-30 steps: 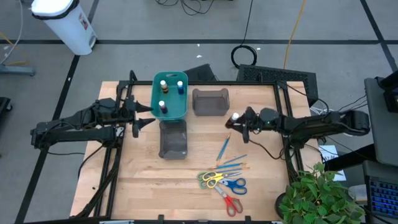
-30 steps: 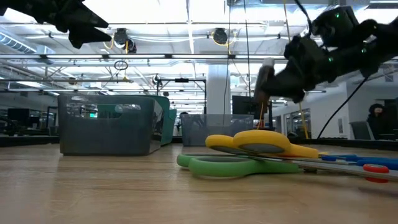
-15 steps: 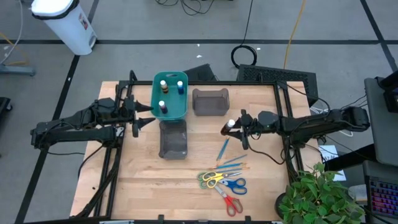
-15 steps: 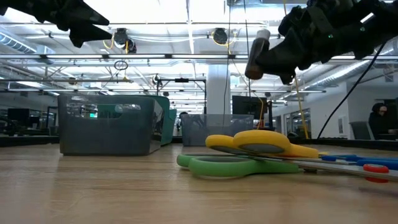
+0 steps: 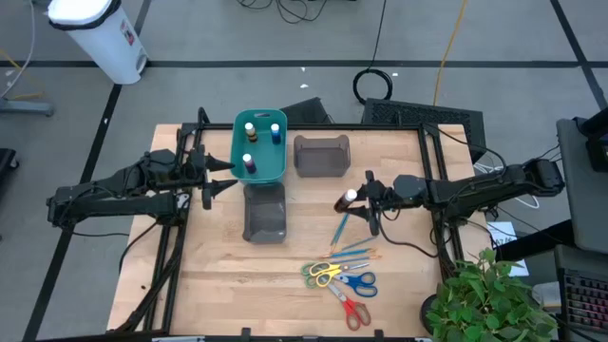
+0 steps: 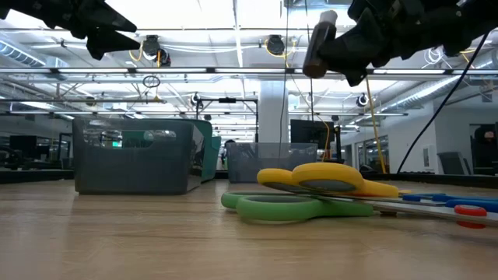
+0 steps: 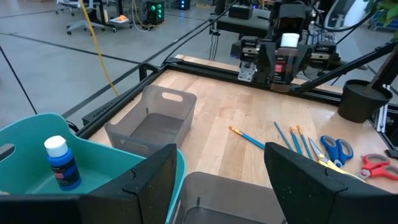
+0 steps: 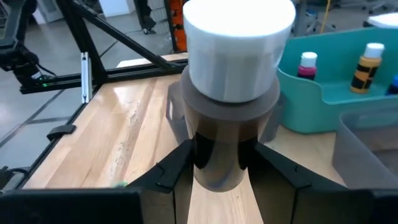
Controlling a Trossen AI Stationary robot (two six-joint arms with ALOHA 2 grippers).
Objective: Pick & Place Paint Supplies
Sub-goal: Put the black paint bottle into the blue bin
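I see right gripper (image 5: 348, 198) clamped on a brown white-capped paint bottle (image 8: 231, 93), airborne right of grey bin (image 5: 265, 211); left gripper (image 5: 220, 177) fingers apart, left of that bin.

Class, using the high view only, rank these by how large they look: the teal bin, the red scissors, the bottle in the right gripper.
1. Teal bin
2. Red scissors
3. Bottle in the right gripper; raised toward the camera, still smallest.

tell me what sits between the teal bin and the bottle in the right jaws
The empty grey plastic bin, seen from above, sits between the teal plastic bin and the white-capped brown bottle.
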